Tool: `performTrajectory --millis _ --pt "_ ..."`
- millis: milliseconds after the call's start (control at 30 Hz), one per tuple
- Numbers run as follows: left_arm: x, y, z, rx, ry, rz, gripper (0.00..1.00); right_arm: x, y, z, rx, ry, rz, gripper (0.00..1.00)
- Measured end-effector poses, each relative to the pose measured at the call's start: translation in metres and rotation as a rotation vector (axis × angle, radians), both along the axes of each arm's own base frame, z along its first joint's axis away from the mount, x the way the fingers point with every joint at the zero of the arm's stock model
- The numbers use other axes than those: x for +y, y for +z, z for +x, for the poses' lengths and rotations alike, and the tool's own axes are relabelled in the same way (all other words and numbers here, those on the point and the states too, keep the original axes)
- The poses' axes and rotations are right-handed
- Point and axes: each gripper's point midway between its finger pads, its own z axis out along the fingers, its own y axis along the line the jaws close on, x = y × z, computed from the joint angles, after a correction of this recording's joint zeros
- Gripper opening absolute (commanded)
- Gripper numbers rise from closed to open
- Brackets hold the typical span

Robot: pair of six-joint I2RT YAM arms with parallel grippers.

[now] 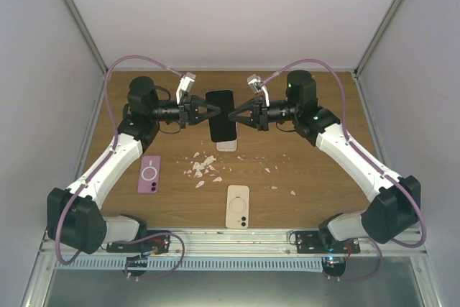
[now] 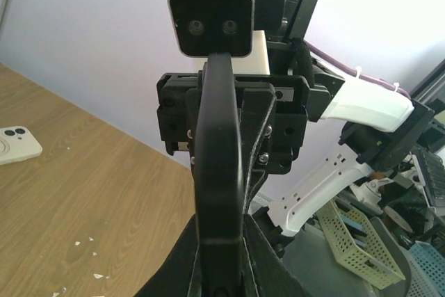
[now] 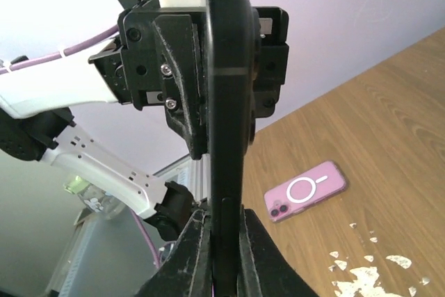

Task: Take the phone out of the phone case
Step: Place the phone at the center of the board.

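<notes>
Phone (image 1: 220, 115), black, held off the desk (image 1: 316, 170) at far centre, left pincer (image 1: 210, 112) clamped on its left edge, right pincer (image 1: 232, 115) clamped on its right edge, pink handset (image 1: 149, 174) and beige handset (image 1: 238, 206) lying flat nearer the bases.

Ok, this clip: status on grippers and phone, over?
Left gripper and right gripper both shut on black phone, held above table. No separation visible yet. Nothing blocking; white scraps lie below.

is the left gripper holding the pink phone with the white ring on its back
No, the pink phone lies free on the wooden table, while the left gripper clamps the black cased phone.
</notes>
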Motion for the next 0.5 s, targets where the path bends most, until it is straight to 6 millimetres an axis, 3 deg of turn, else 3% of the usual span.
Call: performTrajectory --millis 67,200,267,367,500 --pt "0.000 0.001 0.000 -0.007 -0.005 0.001 0.15 -0.001 0.001 0.000 0.001 0.003 0.004 0.01" --pt "0.000 0.004 0.007 -0.024 0.032 0.009 0.69 -0.004 -0.003 0.003 0.017 -0.004 0.008 0.00" --pt "0.001 0.006 0.012 -0.029 0.057 0.011 0.86 -0.010 -0.013 0.009 0.048 -0.029 -0.005 0.00" --pt "0.003 0.005 0.018 -0.027 0.092 0.017 0.98 -0.022 -0.028 0.021 0.087 -0.081 -0.023 0.01" --pt "0.006 -0.001 0.027 -0.004 0.130 0.032 0.99 -0.040 -0.042 0.036 0.120 -0.143 -0.042 0.01"
